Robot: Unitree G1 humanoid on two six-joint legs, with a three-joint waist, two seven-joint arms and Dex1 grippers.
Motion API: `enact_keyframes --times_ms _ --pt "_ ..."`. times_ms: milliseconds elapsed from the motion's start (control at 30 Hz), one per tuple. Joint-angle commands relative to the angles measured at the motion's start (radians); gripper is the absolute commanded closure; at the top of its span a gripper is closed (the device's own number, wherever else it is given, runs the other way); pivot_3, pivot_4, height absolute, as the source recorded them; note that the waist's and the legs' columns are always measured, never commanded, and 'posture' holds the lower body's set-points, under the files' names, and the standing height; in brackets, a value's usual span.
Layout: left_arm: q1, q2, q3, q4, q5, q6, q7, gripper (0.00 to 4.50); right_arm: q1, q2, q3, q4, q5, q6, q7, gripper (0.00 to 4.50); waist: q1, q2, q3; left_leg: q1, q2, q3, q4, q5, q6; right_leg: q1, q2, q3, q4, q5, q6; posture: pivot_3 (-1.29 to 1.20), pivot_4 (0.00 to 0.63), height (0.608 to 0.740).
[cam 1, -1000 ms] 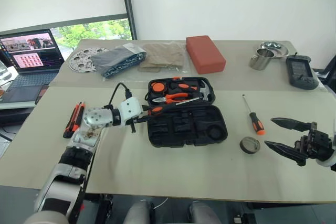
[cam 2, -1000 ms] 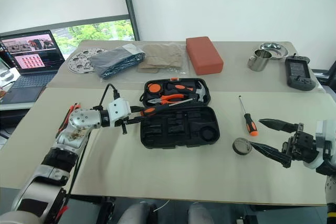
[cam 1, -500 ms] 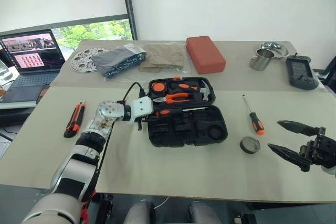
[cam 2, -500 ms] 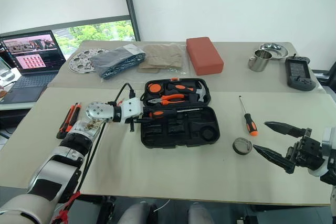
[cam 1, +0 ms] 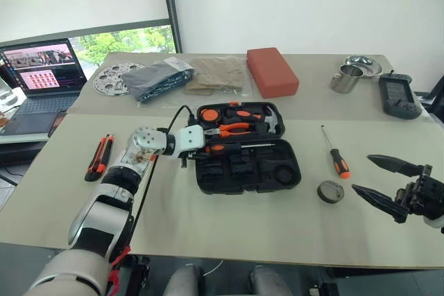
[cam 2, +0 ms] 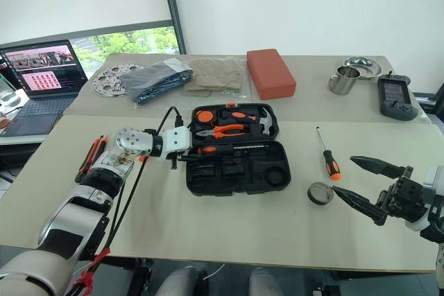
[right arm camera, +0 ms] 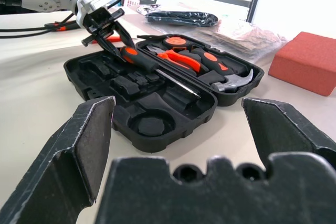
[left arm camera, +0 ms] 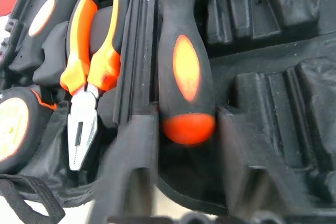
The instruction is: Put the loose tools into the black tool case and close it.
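The black tool case (cam 1: 277, 171) lies open mid-table, with pliers (cam 1: 232, 128), a hammer and other orange-and-black tools in its far half. An orange-and-black screwdriver (cam 1: 236, 146) lies in the case along the hinge. My left gripper (cam 1: 196, 151) is at the case's left edge, open, its fingers (left arm camera: 131, 145) on either side of the handle's end (left arm camera: 186, 77). Another screwdriver (cam 1: 336, 154) and a grey tape roll (cam 1: 330, 191) lie right of the case. A utility knife (cam 1: 98, 157) lies at the far left. My right gripper (cam 1: 361, 173) hovers open, right of the roll.
Along the back of the table stand a red block (cam 1: 271, 71), a steel cup (cam 1: 345, 78), a metal bowl (cam 1: 363, 64), a black handheld device (cam 1: 398, 95), bagged cloths (cam 1: 163, 77) and a perforated metal disc (cam 1: 109, 77). A laptop (cam 1: 41, 74) sits at the far left.
My left gripper carried the screwdriver rightward over the case's left edge, and its fingers have spread apart. The screwdriver now lies in the case. My right gripper stayed in place.
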Motion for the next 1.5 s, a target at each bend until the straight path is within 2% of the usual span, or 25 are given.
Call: enact_keyframes --times_ms 33,100,267,400,533,800,1267,1500 --pt "-0.03 0.03 0.014 -0.03 0.021 0.003 0.039 1.05 -0.005 -0.009 -0.026 -0.041 0.027 0.012 -0.016 0.0 -0.001 0.0 0.0 0.0 0.0 0.0 0.0 0.0 0.0 0.0 0.0 0.0 0.0 0.0 0.0 0.0 0.15 0.74" --pt "-0.038 0.044 0.022 -0.055 0.016 0.008 0.042 0.37 -0.005 -0.012 -0.028 -0.047 0.028 0.017 -0.021 0.0 -0.002 0.0 0.0 0.0 0.0 -0.001 0.0 0.0 0.0 0.0 0.0 0.0 0.001 0.0 0.0 0.0 0.15 0.74" --pt "-0.048 0.052 0.072 -0.186 -0.066 0.087 0.012 0.37 -0.003 -0.017 -0.032 -0.055 0.03 0.029 -0.031 0.0 0.0 0.0 0.0 -0.001 0.0 -0.001 0.001 0.0 0.0 -0.001 0.0 0.0 0.002 0.0 0.0 0.0 0.15 0.74" --pt "-0.017 -0.023 0.127 -0.321 -0.222 0.239 -0.035 0.37 -0.011 -0.02 -0.033 -0.051 0.028 0.036 -0.032 0.0 0.004 0.001 0.0 -0.002 0.0 -0.001 0.002 0.0 0.0 -0.001 0.0 -0.001 0.002 0.0 0.0 0.0 0.15 0.74" --pt "0.024 -0.092 0.135 -0.334 -0.283 0.3 -0.052 1.34 -0.019 -0.018 -0.03 -0.041 0.025 0.034 -0.032 0.0 0.004 0.002 -0.001 -0.004 0.001 -0.001 0.007 0.0 0.001 0.0 0.0 -0.005 0.003 0.0 0.001 0.0 0.15 0.74" --pt "-0.011 -0.187 0.123 -0.12 -0.248 0.217 -0.03 4.45 -0.001 -0.011 -0.045 -0.05 0.026 0.028 -0.035 0.0 -0.002 0.002 -0.001 -0.004 0.0 -0.004 0.01 0.0 0.001 0.001 0.002 -0.005 0.004 0.0 0.0 0.0 0.15 0.74" --pt "-0.138 -0.26 0.063 0.235 -0.072 0.047 0.054 4.45 0.06 0.002 -0.086 -0.099 0.037 0.031 -0.063 0.0 -0.001 0.001 0.0 -0.005 -0.002 -0.007 0.009 0.0 0.001 0.0 0.002 -0.005 0.003 -0.001 0.001 0.0 0.15 0.74" --pt "-0.173 -0.265 0.037 0.336 0.008 0.123 0.118 4.45 0.073 0.003 -0.097 -0.101 0.039 0.024 -0.07 0.0 0.0 0.001 0.0 -0.005 -0.002 -0.008 0.01 0.0 0.001 0.001 0.002 -0.005 0.003 -0.001 0.002 0.0 0.15 0.74"
